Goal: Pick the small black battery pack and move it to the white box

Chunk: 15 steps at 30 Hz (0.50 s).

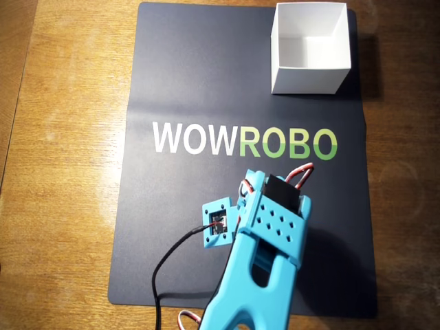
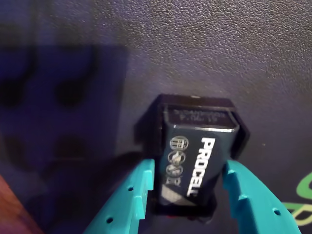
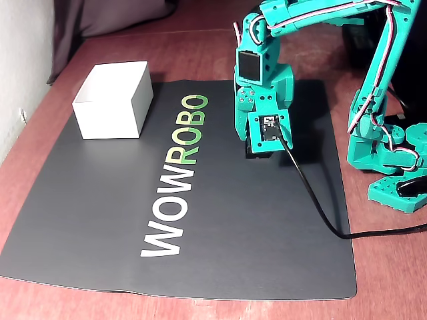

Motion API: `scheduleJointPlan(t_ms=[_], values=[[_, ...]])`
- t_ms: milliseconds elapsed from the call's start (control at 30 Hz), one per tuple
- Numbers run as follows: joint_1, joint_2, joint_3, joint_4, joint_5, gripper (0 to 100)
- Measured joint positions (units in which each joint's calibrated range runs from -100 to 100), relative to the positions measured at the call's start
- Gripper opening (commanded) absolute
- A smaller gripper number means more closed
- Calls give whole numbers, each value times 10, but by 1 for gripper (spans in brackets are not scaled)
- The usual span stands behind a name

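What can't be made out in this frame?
- Battery pack: hidden under the arm in the overhead view; barely visible in the fixed view.
- End effector: contact with the pack is unclear; finger bases cut off by the wrist view's bottom edge.
- White box: floor partly hidden by its walls.

Gripper (image 2: pixel 187 187) fingers flank the battery pack (image 2: pixel 195 156), seemingly touching.

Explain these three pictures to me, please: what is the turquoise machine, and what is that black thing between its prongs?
The turquoise plastic machine is a small robot arm standing on a wooden table. One camera looks straight down, one stands beside the table, one rides on the arm's wrist. A dark mat printed WOWROBO covers the table, with an open white cardboard box on it. In the wrist view, the two-finger gripper straddles a small black battery pack lettered PROCELL lying on the mat; whether it grips yet is unclear.
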Motion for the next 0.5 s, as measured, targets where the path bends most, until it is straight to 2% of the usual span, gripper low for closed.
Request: scheduleJointPlan(t_ms=[500], values=[[-1, 47, -1, -4, 2, 16]])
